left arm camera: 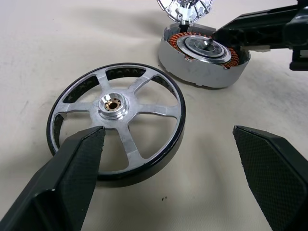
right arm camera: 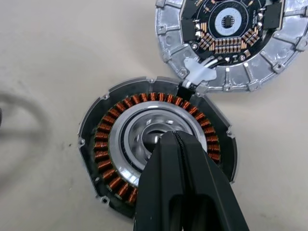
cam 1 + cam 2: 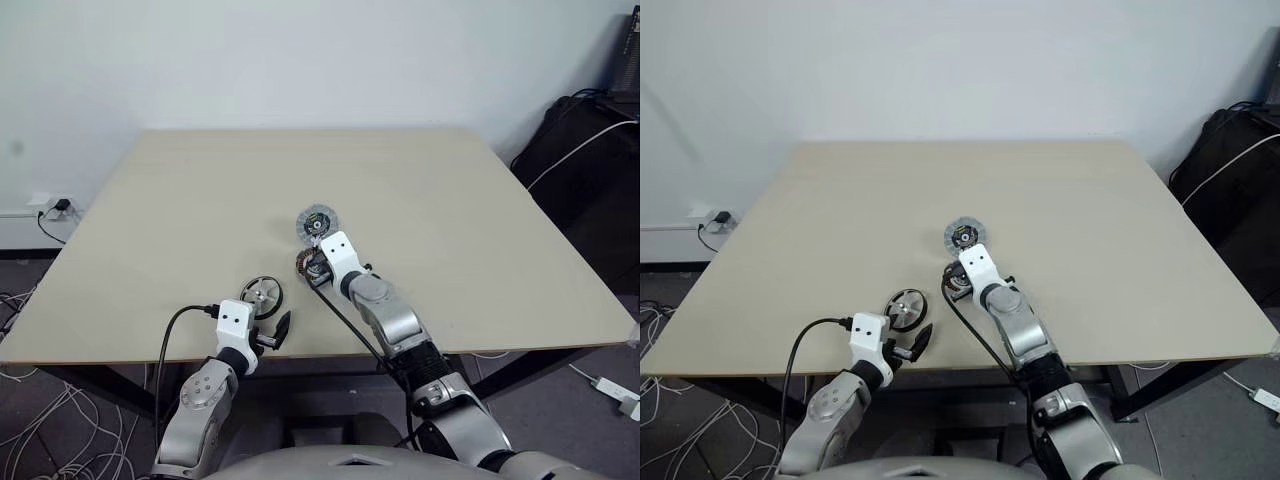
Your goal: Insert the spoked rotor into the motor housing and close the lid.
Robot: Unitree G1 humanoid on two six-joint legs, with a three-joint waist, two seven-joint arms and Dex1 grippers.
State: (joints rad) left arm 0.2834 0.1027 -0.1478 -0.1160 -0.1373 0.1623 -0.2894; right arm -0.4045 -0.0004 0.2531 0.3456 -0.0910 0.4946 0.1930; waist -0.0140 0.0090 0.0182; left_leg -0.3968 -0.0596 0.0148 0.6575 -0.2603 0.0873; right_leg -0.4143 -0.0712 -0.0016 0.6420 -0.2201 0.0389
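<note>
**A:** What's my right end effector (image 2: 175,137) doing?

**B:** I see its two black fingers pressed together, tips over the shiny centre of the motor housing (image 2: 103,139), inside the ring of copper windings.

**A:** And beyond the tips?

**B:** The lid (image 2: 168,33) stands tilted on the table (image 2: 57,57), dark circuit face toward me, its rim touching the housing's.

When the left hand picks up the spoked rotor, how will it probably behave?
The spoked rotor looks like rigid metal, so it will probably not bend. Its dark rim looks glossy, so the open left hand's fingers may slip on it. It lies flat on the table, so it should not roll now; set on edge, the round rim probably would.
</note>
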